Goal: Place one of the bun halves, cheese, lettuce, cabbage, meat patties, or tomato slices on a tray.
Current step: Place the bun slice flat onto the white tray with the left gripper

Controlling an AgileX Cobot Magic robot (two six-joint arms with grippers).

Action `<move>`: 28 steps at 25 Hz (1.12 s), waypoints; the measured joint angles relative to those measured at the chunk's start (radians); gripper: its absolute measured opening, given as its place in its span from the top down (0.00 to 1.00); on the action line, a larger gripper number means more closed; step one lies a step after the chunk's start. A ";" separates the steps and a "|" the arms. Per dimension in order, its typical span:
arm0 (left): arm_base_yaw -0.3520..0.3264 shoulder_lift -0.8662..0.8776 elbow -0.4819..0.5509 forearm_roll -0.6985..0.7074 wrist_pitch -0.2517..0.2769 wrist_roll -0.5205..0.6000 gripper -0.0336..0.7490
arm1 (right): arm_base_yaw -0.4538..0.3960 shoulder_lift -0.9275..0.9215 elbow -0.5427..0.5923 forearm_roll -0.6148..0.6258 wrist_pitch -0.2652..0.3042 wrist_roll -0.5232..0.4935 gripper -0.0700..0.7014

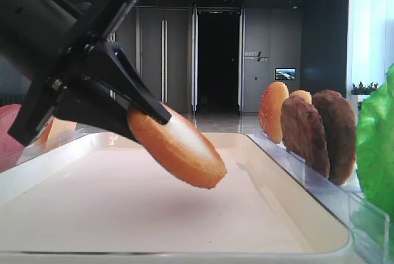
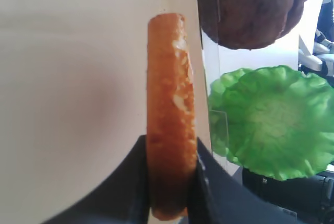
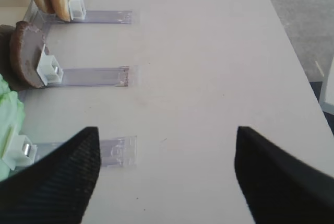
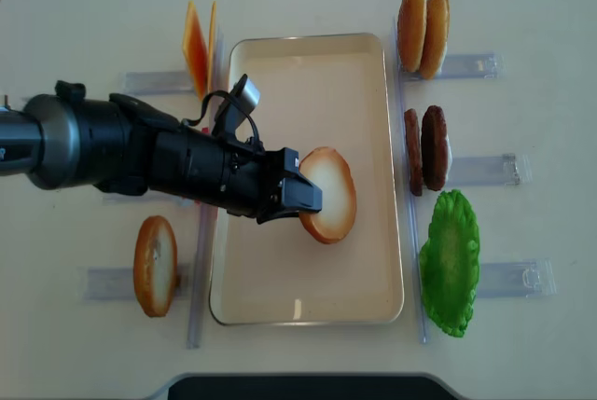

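Note:
My left gripper (image 4: 300, 195) is shut on a golden bun half (image 4: 329, 195), with the fingers pressed on both of its flat faces (image 2: 172, 182). The bun half (image 1: 178, 147) hangs tilted a little above the middle of the cream tray (image 4: 308, 42), its pale face turned upward, and a shadow lies on the tray (image 1: 154, 215) under it. In the left wrist view the bun half (image 2: 171, 93) shows edge-on over the tray (image 2: 78, 78). My right gripper (image 3: 167, 174) stands open above bare table, with nothing between its fingers.
Clear racks flank the tray. On the right stand two bun halves (image 4: 423, 32), two meat patties (image 4: 427, 148) and the lettuce (image 4: 450, 260). Left of the tray are cheese slices (image 4: 199, 50) and another bun half (image 4: 155, 265). The racks' ends (image 3: 117, 151) lie near my right gripper.

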 joint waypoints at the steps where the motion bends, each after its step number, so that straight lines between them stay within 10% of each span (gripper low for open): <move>1: 0.000 0.008 0.000 0.000 0.000 0.005 0.78 | 0.000 0.000 0.000 0.000 0.000 0.000 0.21; 28: 0.018 -0.061 0.000 0.207 -0.044 -0.225 0.41 | 0.005 0.000 0.000 0.000 0.000 0.000 0.21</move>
